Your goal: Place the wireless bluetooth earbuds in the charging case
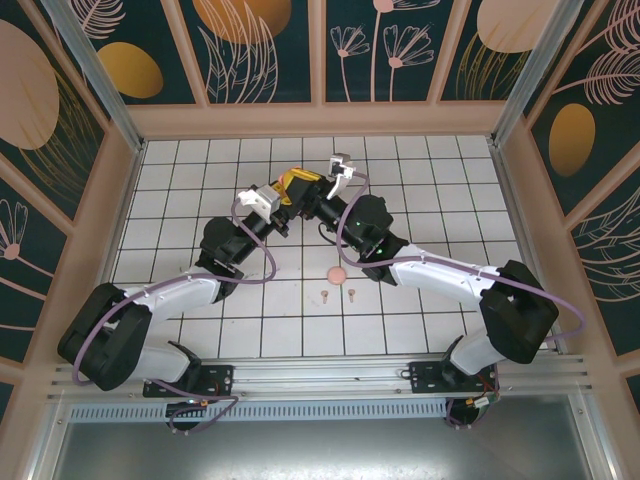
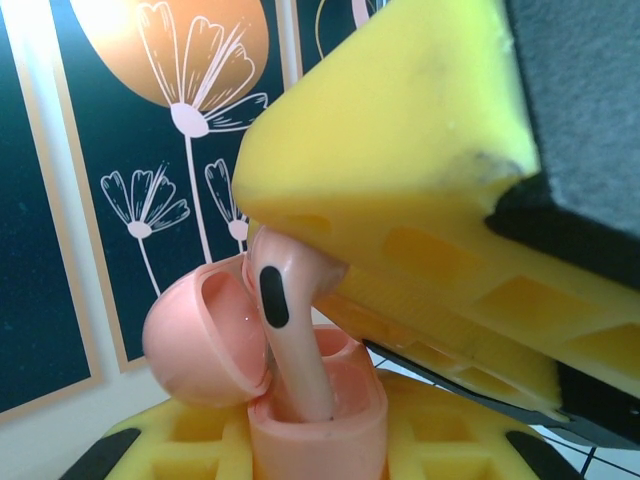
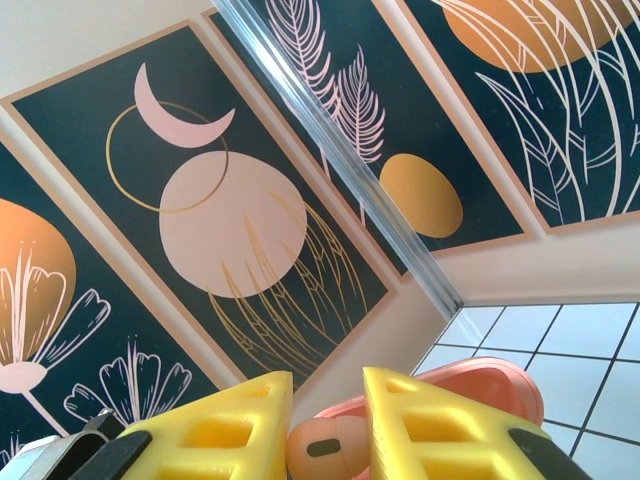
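Note:
The coral-pink charging case (image 2: 322, 425) stands upright with its lid (image 2: 196, 338) hinged open to the left. My left gripper (image 2: 318, 445) is shut on its body, yellow fingers (image 2: 165, 440) on either side. A coral-pink earbud (image 2: 292, 330) points stem down into the case's well. My right gripper (image 3: 328, 432) is part open around the earbud's head (image 3: 325, 447), and its yellow finger (image 2: 400, 150) hangs over the case. Both grippers meet above the tiles, the left gripper (image 1: 288, 197) beside the right gripper (image 1: 313, 186). Two more small pink earbuds (image 1: 324, 294) (image 1: 352, 292) lie on the tiles.
A round pink puck-like case (image 1: 338, 272) lies on the white tiled floor (image 1: 200, 180) just in front of the arms' meeting point. Patterned walls (image 1: 320, 50) with metal corner posts close in the work area on three sides.

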You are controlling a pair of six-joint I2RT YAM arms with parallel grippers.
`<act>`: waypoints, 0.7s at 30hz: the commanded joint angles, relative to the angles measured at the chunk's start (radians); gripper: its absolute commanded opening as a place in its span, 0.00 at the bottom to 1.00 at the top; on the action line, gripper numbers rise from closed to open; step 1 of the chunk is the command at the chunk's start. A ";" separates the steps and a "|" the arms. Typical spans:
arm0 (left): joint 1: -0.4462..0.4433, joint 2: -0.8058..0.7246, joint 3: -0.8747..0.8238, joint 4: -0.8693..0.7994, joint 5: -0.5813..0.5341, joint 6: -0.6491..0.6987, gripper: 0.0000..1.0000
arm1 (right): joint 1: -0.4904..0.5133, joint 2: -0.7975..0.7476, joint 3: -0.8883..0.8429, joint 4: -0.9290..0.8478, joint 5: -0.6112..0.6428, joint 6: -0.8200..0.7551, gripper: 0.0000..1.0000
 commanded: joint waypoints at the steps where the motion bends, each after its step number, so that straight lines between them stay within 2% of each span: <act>1: -0.015 -0.043 0.051 0.080 0.026 0.001 0.00 | 0.009 0.019 -0.018 -0.051 0.000 -0.009 0.24; 9: -0.015 -0.046 0.050 0.076 0.026 -0.003 0.00 | 0.013 0.018 -0.017 -0.058 0.019 -0.003 0.31; 21: -0.014 -0.052 0.051 0.074 0.029 -0.007 0.00 | 0.012 0.020 -0.012 -0.092 0.047 0.001 0.32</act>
